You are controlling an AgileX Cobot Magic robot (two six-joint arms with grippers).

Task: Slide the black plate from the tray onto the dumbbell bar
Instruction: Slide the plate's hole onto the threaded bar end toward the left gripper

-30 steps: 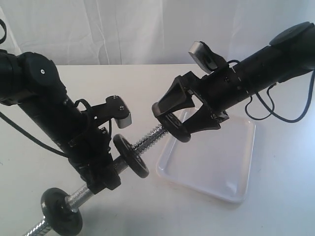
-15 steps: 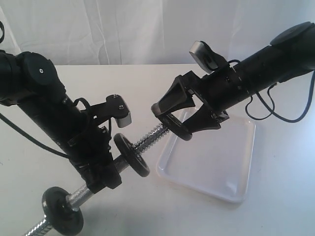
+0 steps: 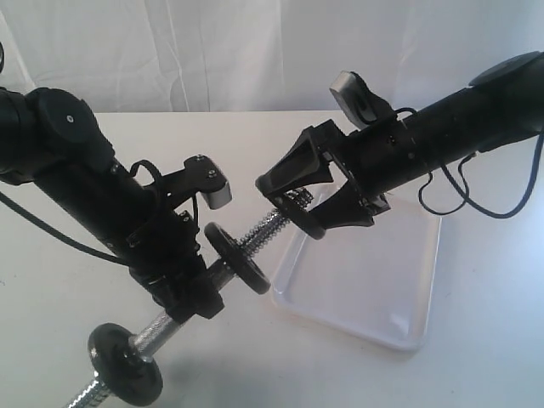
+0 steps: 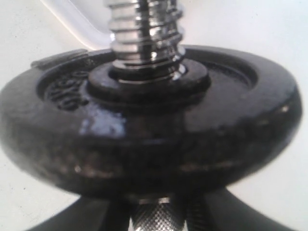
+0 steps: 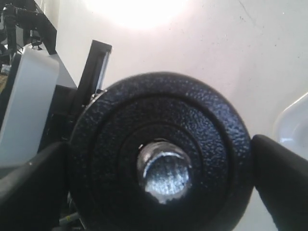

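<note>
My right gripper (image 3: 287, 206) is shut on the matte black plate (image 3: 297, 218), gripping it by the rim above the near left corner of the white tray (image 3: 382, 280). In the right wrist view the plate (image 5: 207, 144) fills the space between my fingers (image 5: 284, 178), and the chrome bar end (image 5: 163, 173) shows inside its central hole. My left gripper (image 3: 194, 299) is shut on the dumbbell bar (image 3: 259, 231), which slants up to the right. One thin glossy disc (image 3: 238, 257) sits just above my left gripper, another (image 3: 127, 374) below it. The left wrist view shows that upper disc (image 4: 144, 130) and the thread (image 4: 144, 33).
The white table (image 3: 476, 357) carries the tray on the right. A white curtain (image 3: 212, 51) hangs behind. Cables (image 3: 476, 200) loop under the right arm. The bar's lower threaded end (image 3: 85, 395) reaches the front edge of the exterior view.
The left arm has carried the bar and its discs to the right and slightly up. The right gripper has held the plate nearly still, while the bar's threaded end has gone further into it.
</note>
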